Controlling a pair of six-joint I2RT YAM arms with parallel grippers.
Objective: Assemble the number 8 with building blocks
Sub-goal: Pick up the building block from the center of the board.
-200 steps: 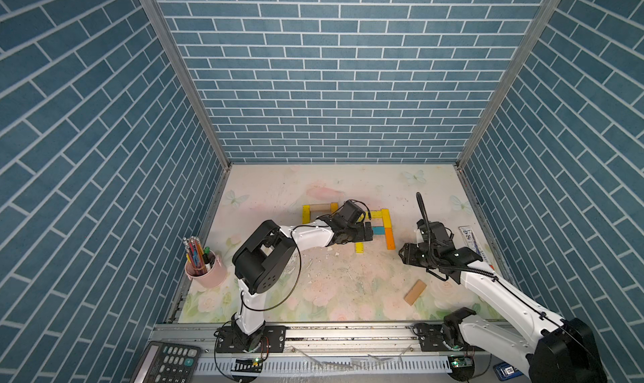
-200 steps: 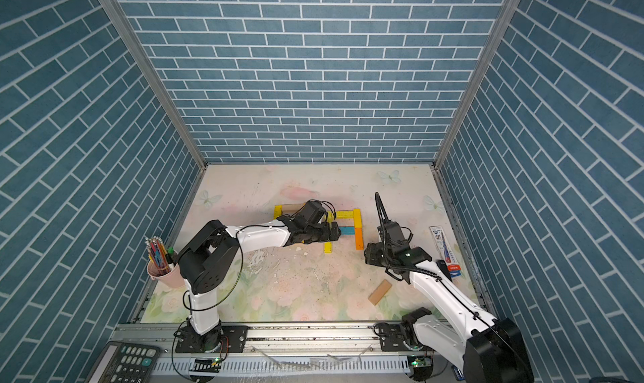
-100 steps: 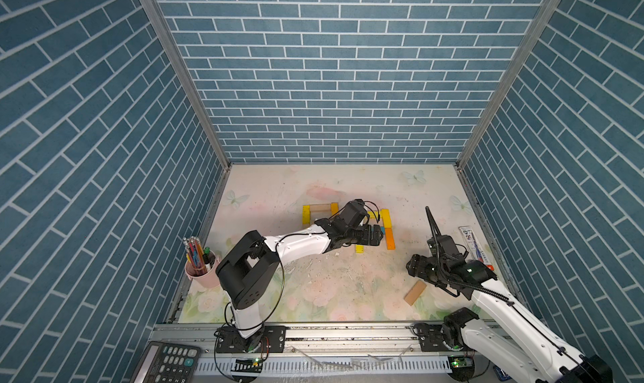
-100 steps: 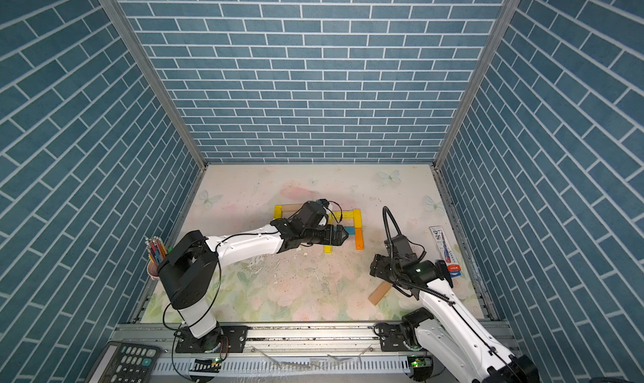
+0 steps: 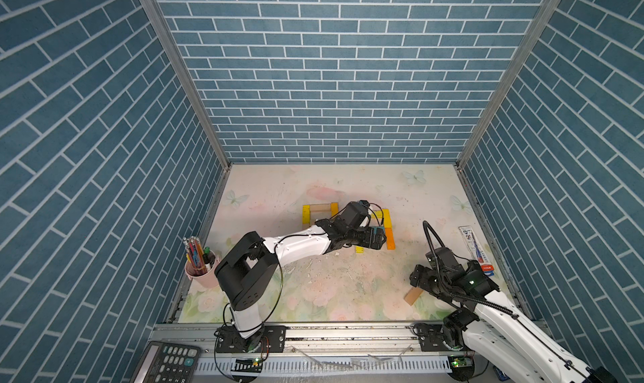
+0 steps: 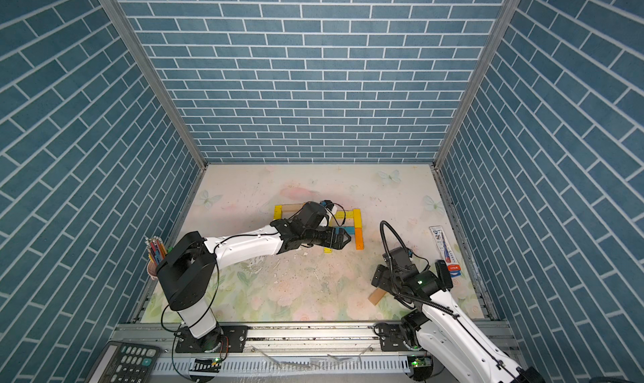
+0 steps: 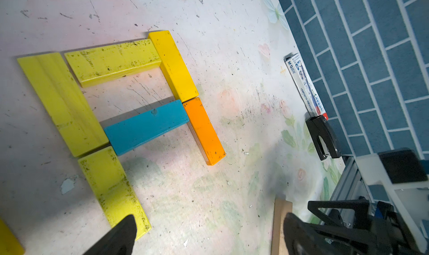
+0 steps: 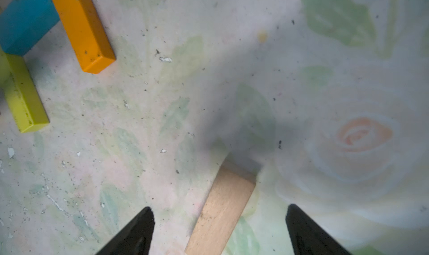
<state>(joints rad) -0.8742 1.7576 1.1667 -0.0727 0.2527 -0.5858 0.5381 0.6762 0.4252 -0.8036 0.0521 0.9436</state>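
Two hands are over the table, and neither grips anything. The right hand (image 8: 219, 209) hangs low with its jaws spread wide on either side of a loose tan plank (image 8: 228, 191), each fingertip clear of the wood. That straddle looks like the set-up for a pinch across the plank's narrow width, a sensible hold for so flat a piece. The plank lies flat and askew on the table (image 5: 331, 287) near the front right, well apart from the build, so it will likely need a turn as well as a carry. The left hand (image 7: 209, 216) is likewise wide apart and empty, hovering over the open lower end of the figure with one fingertip above the end of the lower yellow plank (image 7: 113, 188), probably ready to steady or nudge pieces. Beyond it, three yellow planks (image 7: 112, 61) form the top and sides of the upper loop, and a teal plank (image 7: 146, 127) closes it as the middle bar. An orange plank (image 7: 204, 131) runs down the right side and the lower yellow one runs down the left. Nothing bridges their free ends, so I judge the eight lacks only its bottom bar, and the tan plank suits that place. Further planks (image 5: 319, 208) lie behind the left arm, partly hidden.
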